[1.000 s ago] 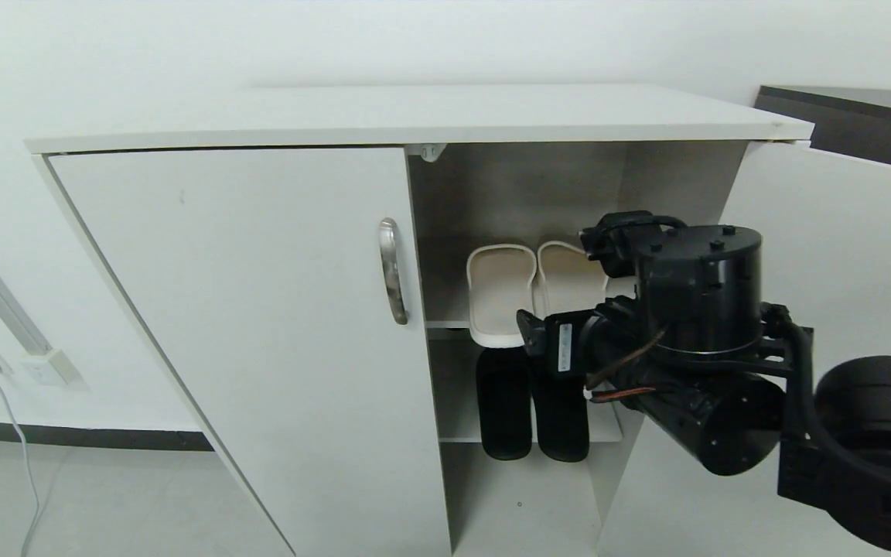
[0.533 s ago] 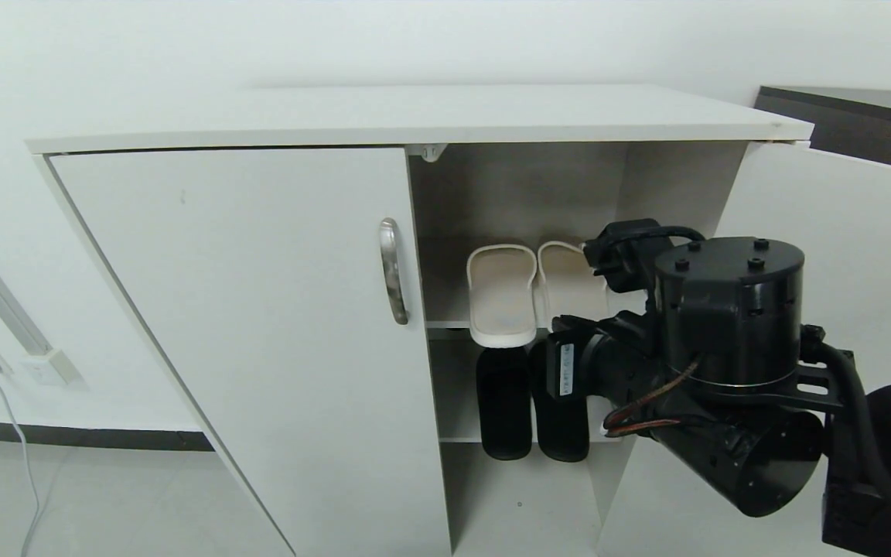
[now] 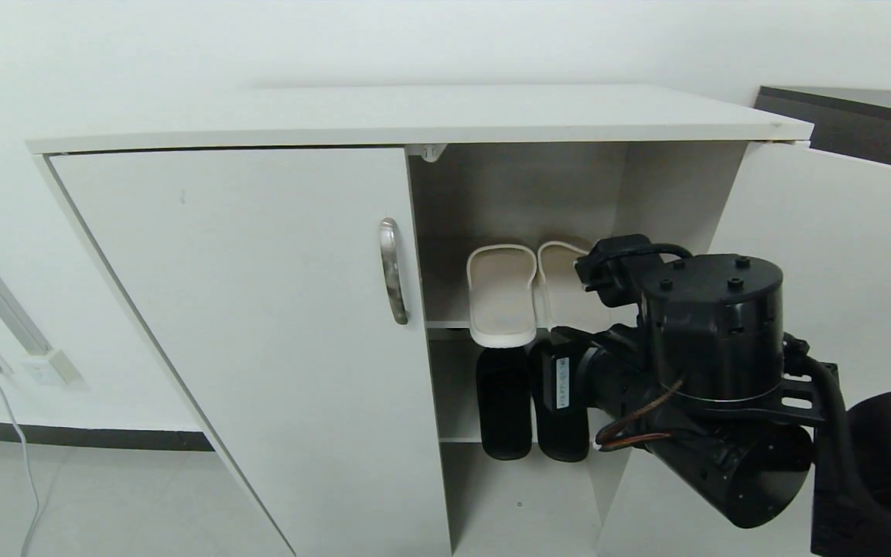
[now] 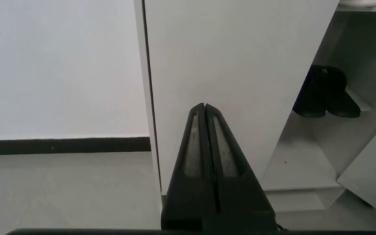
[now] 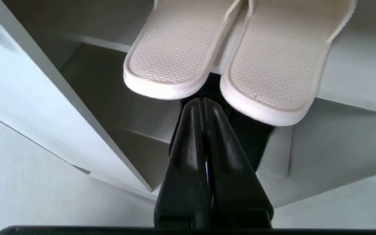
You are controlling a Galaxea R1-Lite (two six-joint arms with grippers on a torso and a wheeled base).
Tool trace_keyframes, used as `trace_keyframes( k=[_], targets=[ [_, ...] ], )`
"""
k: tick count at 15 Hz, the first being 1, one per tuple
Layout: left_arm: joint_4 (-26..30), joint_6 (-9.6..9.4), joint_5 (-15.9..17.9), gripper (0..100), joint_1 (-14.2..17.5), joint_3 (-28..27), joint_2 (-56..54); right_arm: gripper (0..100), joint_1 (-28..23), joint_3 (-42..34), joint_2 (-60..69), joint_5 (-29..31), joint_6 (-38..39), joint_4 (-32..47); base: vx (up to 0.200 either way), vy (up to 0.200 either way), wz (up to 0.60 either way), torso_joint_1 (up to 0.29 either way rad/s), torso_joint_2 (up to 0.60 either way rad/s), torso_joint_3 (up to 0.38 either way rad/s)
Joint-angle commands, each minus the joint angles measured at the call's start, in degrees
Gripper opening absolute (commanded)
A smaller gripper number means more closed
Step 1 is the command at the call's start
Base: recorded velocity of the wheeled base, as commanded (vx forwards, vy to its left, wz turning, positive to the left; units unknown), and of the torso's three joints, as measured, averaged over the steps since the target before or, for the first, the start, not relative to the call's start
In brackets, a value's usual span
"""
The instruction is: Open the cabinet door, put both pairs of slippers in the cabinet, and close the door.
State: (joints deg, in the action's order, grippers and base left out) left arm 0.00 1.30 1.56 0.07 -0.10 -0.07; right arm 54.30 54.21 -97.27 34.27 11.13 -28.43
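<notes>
My right gripper (image 5: 203,108) was pressed together, holding nothing, just in front of the open side of the cabinet (image 3: 414,116), close to the slippers' near ends. The beige slippers (image 3: 501,294) lay side by side on the upper shelf (image 3: 445,319), their ends overhanging its front edge. The black slippers (image 3: 504,402) sat side by side on the lower shelf. The right door (image 3: 824,232) stood open, the left door (image 3: 244,309) closed. My left gripper (image 4: 204,111) was together too, holding nothing, facing the left door.

The cream slippers (image 3: 501,298) are set side by side on the upper shelf (image 3: 444,303), overhanging its front edge; the black slippers (image 3: 504,402) are set on the lower shelf (image 3: 457,418).
</notes>
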Motion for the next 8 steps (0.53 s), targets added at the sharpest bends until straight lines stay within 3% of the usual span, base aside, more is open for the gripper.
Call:
trace_keyframes(
  k=[1, 8],
  targets=[
    [0.00, 0.01, 0.02, 0, 0.01, 0.01, 0.07, 0, 0.02, 0.02, -0.55, 0.01, 0.03, -0.05, 0.000, 0.000, 0.00, 0.000, 0.00, 0.000],
    [0.00, 0.01, 0.02, 0, 0.01, 0.01, 0.07, 0, 0.02, -0.16, -0.91, 0.01, 0.03, -0.05, -0.200, 0.000, 0.00, 0.002, 0.00, 0.002]
  ],
)
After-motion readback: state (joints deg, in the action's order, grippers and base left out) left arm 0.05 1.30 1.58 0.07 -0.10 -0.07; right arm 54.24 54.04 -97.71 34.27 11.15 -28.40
